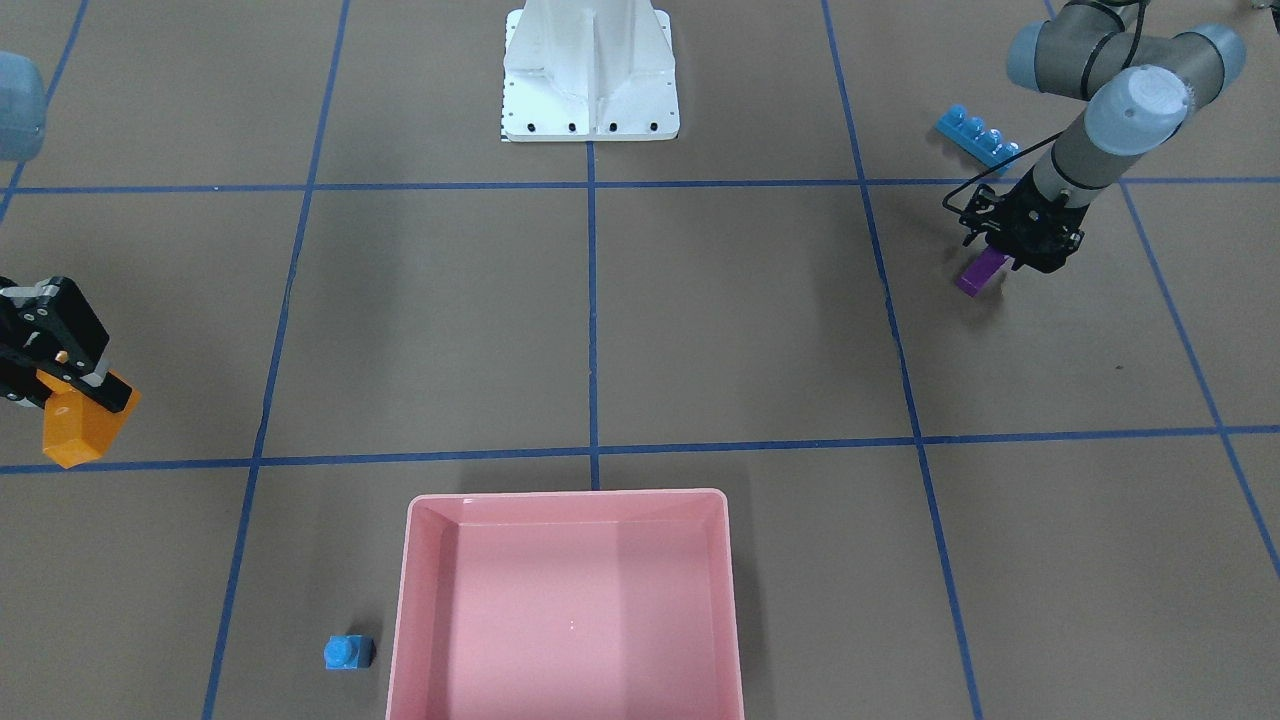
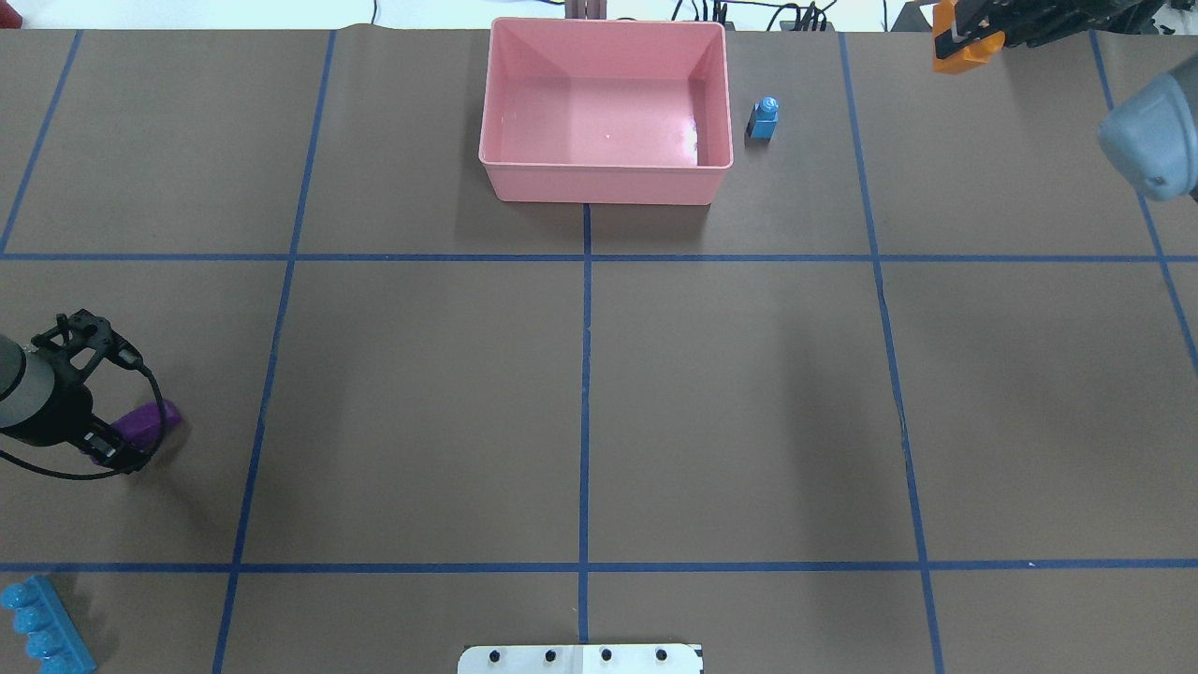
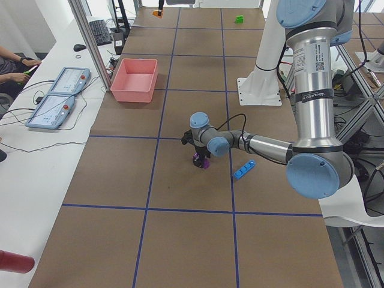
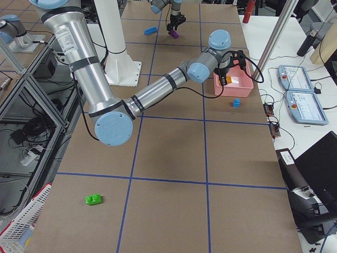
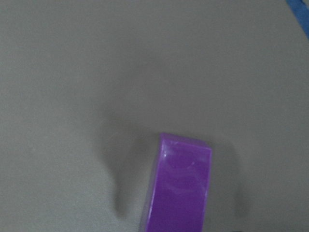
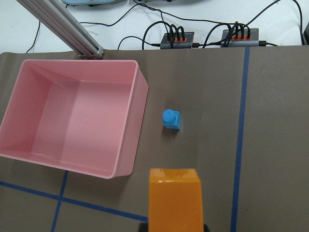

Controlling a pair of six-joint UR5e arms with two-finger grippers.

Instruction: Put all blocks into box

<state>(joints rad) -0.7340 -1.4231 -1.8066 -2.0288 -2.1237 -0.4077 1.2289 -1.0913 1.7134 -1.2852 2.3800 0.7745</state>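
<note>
My left gripper [image 1: 1012, 248] is open and closing around the long purple block [image 1: 980, 272], which still lies on the table; the block also shows in the overhead view [image 2: 148, 421] and the left wrist view [image 5: 181, 193]. My right gripper [image 1: 78, 388] is shut on the orange block [image 1: 82, 430] in the air, short of the pink box [image 6: 128, 130]; the block shows in the right wrist view [image 6: 175, 200]. The box [image 1: 565, 497] holds nothing. The small blue block [image 1: 348, 652] stands beside it. The long blue block [image 1: 978, 137] lies near the left arm. The green block [image 4: 94, 199] lies far off at the right end.
The white robot base [image 1: 590, 80] stands at the middle of the robot's side of the table. A bench with tablets [image 3: 60, 96] and cables runs along the far side behind the box. Blue tape lines divide the brown table [image 2: 749, 393] into squares.
</note>
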